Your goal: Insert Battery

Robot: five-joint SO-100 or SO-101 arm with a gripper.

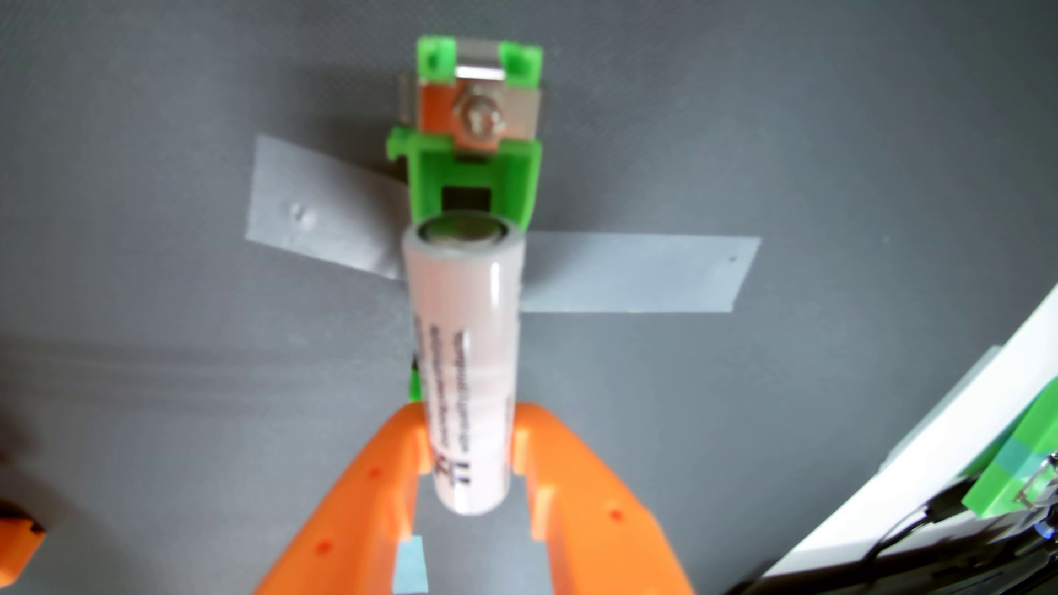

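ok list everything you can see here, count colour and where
battery: one, pale pink-white with black print, centre, held over the holder
holder: one, green with metal clips and a bolt, top centre, taped to the mat
tape: two grey strips, either side of the holder; a small pale blue piece at bottom centre
mat: one, dark grey, fills the background
white panel: one, bottom right, with a green block and dark cables beside it
orange part: one, far left edge, too cut off to identify
tool: one, orange, bottom centre, fingers closed on the battery's lower half

Pale pink battery (465,366) angled over green holder (474,166).
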